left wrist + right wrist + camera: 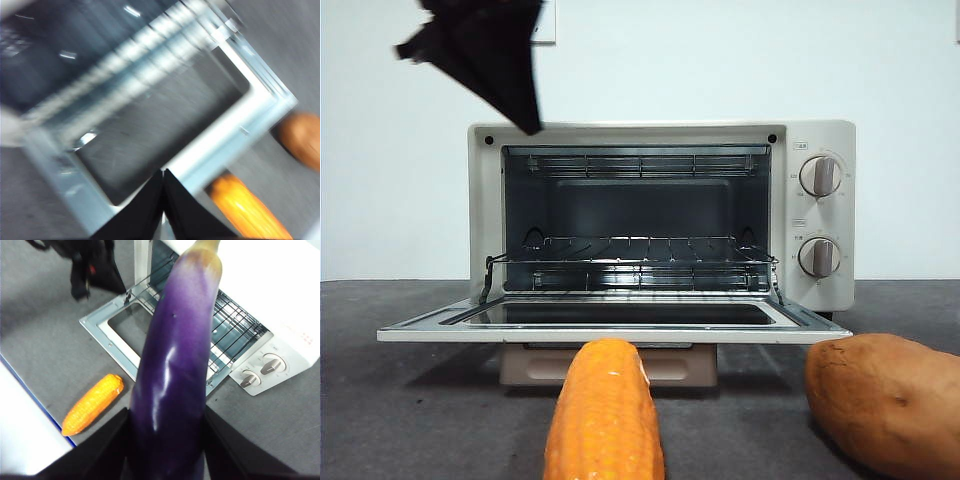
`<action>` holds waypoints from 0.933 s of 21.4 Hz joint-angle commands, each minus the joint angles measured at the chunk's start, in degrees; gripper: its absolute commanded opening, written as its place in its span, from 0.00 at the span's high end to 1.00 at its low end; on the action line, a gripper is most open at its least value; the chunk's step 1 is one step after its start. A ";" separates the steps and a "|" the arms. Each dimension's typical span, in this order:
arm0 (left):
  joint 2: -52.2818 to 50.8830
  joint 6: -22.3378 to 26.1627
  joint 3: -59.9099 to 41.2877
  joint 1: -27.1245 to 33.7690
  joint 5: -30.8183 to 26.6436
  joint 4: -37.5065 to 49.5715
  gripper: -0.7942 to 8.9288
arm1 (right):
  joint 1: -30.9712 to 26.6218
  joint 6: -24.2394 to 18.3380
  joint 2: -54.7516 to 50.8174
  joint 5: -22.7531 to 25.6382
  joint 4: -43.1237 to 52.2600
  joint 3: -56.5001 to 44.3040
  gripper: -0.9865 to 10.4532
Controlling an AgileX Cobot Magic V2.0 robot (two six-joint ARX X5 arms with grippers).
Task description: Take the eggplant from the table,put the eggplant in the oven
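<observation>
The purple eggplant (pixel 180 350) is held lengthwise in my right gripper (pixel 165 422), whose jaws are shut on its thick end, high above the table (pixel 50 340). Beneath and beyond it stands the cream-white oven (pixel 280 290), its door folded down and its wire rack bare. The front view shows the oven (pixel 660 133) open and nothing inside; neither the eggplant nor the right gripper appears there. My left gripper (pixel 163 172) hangs shut and holding nothing over the open door, blurred. In the front view this left gripper (pixel 525 125) is by the oven's upper left corner.
An orange corn cob (pixel 605 420) lies on the table in front of the open door. A brown sweet potato (pixel 890 400) sits at the front right. A white surface with a blue edge (pixel 20 415) borders the table beside the corn.
</observation>
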 commanded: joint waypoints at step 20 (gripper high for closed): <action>-22.25 -10.69 -35.58 21.84 7.17 20.83 0.91 | -5.90 -32.52 21.03 1.73 34.10 -17.75 0.81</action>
